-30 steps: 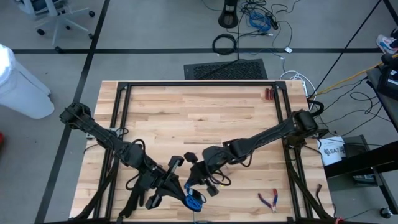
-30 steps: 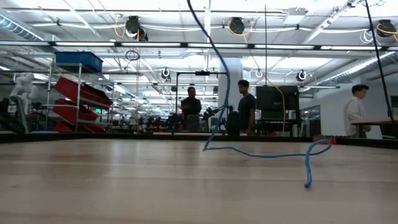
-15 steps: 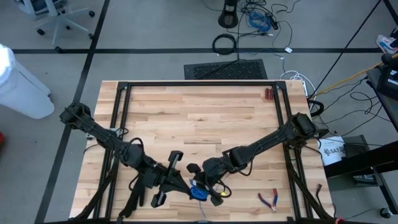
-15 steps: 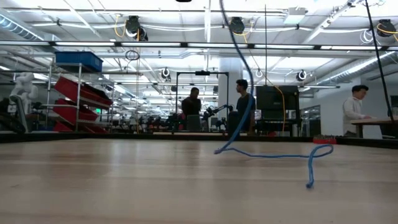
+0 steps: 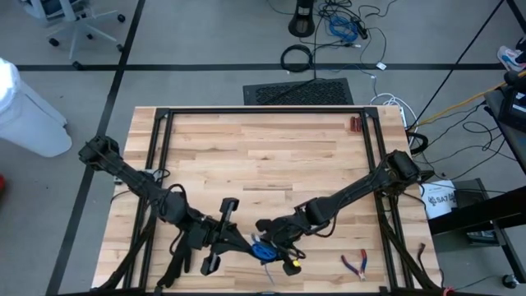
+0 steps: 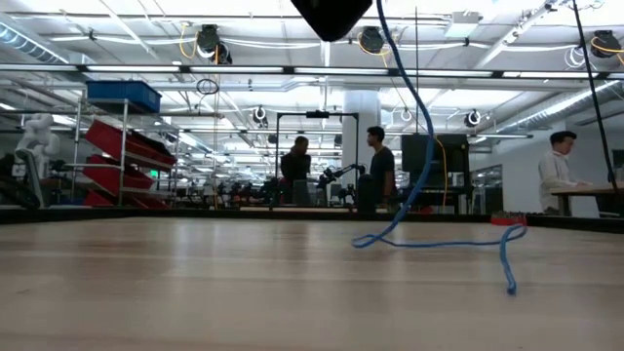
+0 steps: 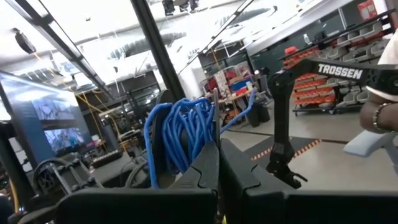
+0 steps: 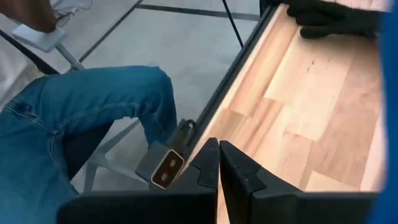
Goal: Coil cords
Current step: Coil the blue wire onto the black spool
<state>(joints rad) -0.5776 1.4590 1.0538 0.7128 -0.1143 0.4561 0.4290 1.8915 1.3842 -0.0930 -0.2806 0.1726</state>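
Note:
The blue cord [image 5: 261, 251] is partly wound into a bundle of loops [image 7: 180, 134] at my left gripper [image 5: 246, 245], which is shut on it near the table's near edge. My right gripper [image 5: 283, 256] is right beside the bundle, fingers shut [image 8: 217, 155]. A blue blur at the right wrist view's edge [image 8: 388, 93] is cord close by. In the low view one strand [image 6: 405, 97] hangs down from above. The rest lies slack on the wood, with its free end [image 6: 511, 287] on the table. My left gripper holds the bundle of several blue loops [image 7: 202, 134] at its fingertips, the loops standing up past the fingers. One strand [image 7: 239, 112] leads away from the bundle. My right gripper is shut; I cannot tell whether it touches the cord.
Red-handled pliers [image 5: 355, 263] lie at the near right of the table. A small red thing [image 5: 355, 123] lies at the far right. A black frame [image 5: 263, 111] rims the table. A person's jeans-clad leg [image 8: 93, 118] is beside the table edge. A thick black cable ring [image 5: 296, 57] is on the floor.
My right gripper has gone toward the table's near edge and slightly right, still beside the bundle at my left gripper. The hanging strand has swung sideways, and the slack part with its free end has slid along the table.

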